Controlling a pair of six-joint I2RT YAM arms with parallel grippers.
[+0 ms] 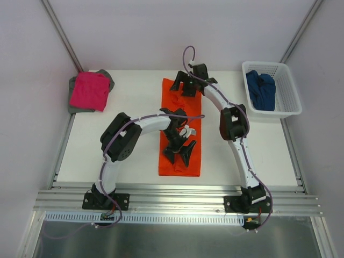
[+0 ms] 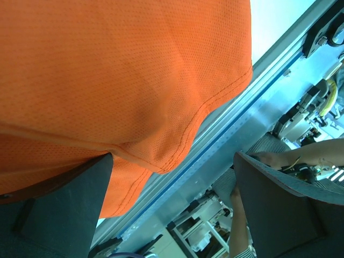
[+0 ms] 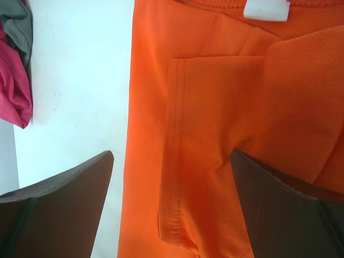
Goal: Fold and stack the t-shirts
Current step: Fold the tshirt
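Slippage looms: left gripper [image 1: 179, 157] and right gripper [image 1: 181, 87] gape empty over the orange t-shirt [image 1: 172, 105]; a shallow pinch could miss layers, skewing the fold.

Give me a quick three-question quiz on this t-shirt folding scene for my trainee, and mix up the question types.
1. Choose one. The left gripper and right gripper are: A) shut on cloth, B) open over the bright orange cloth t-shirt laid out long, C) reaching into a container.
2. True or false: the dark blue cloth t-shirt sits in the white plastic lattice basket.
3. Fill in: the magenta pink cloth t-shirt lies on a ___ one.
Key: 1 B; 2 true; 3 grey t-shirt.
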